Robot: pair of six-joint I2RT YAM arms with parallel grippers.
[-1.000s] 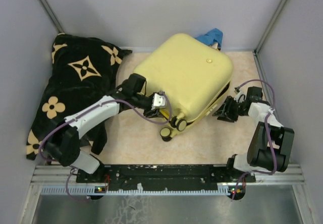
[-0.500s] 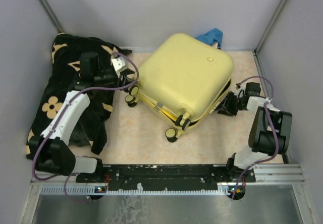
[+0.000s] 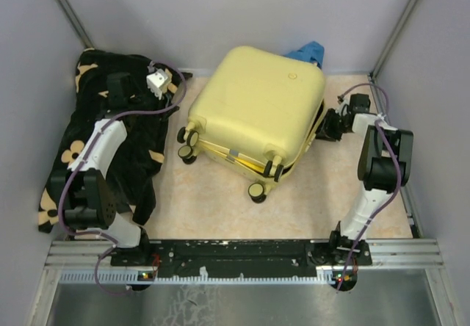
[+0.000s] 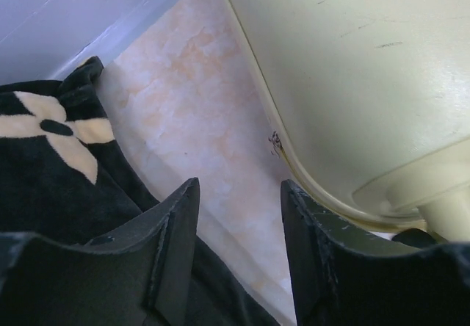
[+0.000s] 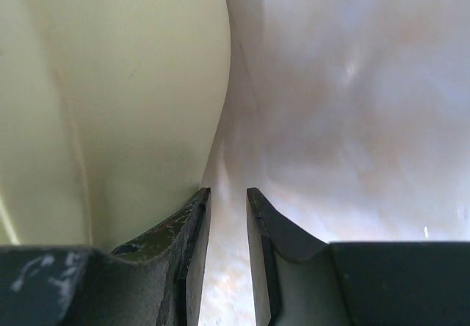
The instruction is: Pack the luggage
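Note:
The pale-yellow luggage [image 3: 257, 109] lies slightly open on the floor, its black wheels [image 3: 257, 191] toward the near side. It fills the right of the left wrist view [image 4: 352, 69] and the left of the right wrist view [image 5: 110, 84]. My left gripper [image 3: 175, 95] is open and empty at the luggage's far left corner, over the blanket's edge, with bare floor between its jaws [image 4: 239, 186]. My right gripper [image 3: 325, 124] sits against the luggage's right side. Its jaws [image 5: 228, 190] stand a narrow gap apart with nothing in them.
A black blanket with tan flowers [image 3: 110, 120] is heaped at the left and shows in the left wrist view [image 4: 44, 164]. A blue cloth [image 3: 308, 51] pokes out behind the luggage. Grey walls close in the back and both sides.
The luggage has turned and slid toward the back. My left gripper left its near edge and swung to the far left. My right gripper followed its right side farther back.

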